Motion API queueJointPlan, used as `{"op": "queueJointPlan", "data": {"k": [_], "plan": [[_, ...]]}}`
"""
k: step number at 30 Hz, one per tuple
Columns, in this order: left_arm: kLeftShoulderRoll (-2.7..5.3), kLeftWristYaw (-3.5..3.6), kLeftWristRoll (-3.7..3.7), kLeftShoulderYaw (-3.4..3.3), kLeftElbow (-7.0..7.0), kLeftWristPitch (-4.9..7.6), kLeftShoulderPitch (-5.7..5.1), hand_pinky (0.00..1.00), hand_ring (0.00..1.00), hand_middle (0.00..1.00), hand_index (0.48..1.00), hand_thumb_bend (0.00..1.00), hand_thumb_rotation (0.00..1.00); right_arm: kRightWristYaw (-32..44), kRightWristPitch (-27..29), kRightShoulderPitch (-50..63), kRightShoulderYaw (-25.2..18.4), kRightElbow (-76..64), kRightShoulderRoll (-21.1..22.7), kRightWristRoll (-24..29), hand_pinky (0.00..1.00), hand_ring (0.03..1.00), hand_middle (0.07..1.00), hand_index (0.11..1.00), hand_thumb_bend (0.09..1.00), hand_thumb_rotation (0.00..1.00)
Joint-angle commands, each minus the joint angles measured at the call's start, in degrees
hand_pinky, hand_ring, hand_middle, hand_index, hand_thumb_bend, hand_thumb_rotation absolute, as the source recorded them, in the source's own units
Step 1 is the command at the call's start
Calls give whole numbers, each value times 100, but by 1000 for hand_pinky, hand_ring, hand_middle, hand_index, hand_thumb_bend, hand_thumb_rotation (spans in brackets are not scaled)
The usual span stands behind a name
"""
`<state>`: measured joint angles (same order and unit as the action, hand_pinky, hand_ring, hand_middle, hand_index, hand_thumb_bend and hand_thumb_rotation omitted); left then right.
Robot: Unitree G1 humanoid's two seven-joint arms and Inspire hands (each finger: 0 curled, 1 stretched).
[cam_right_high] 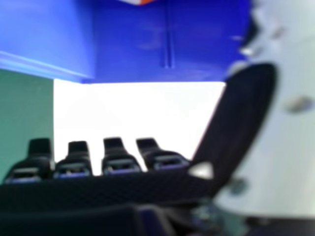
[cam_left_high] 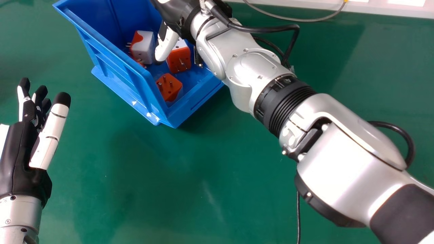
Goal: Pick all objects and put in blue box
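Table (cam_left_high: 135, 189), green, lies under it all. My silver right arm (cam_left_high: 251, 67) slants in from four o'clock, its hand end over the blue box (cam_left_high: 139, 88) at eleven. My left hand (cam_left_high: 15, 152) is at nine o'clock, fingers loosely extended; my right hand (cam_left_high: 174, 15) has its fingers straight and spread apart. Around its thumb tip, plug adapters, orange and white, lie in the box: one (cam_left_high: 144, 44) towards ten o'clock, one (cam_left_high: 179, 59) at three, one (cam_left_high: 169, 87) at six.

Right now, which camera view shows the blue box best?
The head view: it shows the blue box from above, its outer side and the plugs inside. The right hand view catches part of its walls.
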<state>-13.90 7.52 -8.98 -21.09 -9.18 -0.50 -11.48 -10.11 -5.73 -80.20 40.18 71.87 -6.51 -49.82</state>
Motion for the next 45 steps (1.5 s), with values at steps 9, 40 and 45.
{"op": "queueJointPlan", "data": {"k": [9,40,45], "plan": [[-31,15,8,1,153,205,111,1000,1000,1000,1000,573,731,-228,196,431,-382,-949,432,362,1000,1000,1000,1000,1000,443],[317,21,-98,-131,-338,718,-870,1000,1000,1000,1000,610,710,965,2009,8061,-3593,-8004,2842,3697,1000,1000,1000,1000,618,494],[393,36,-182,-203,-341,875,-1014,1000,1000,1000,1000,632,715,1484,1803,8024,-3766,-7617,2578,4564,1000,1000,1000,1000,555,732]]}}
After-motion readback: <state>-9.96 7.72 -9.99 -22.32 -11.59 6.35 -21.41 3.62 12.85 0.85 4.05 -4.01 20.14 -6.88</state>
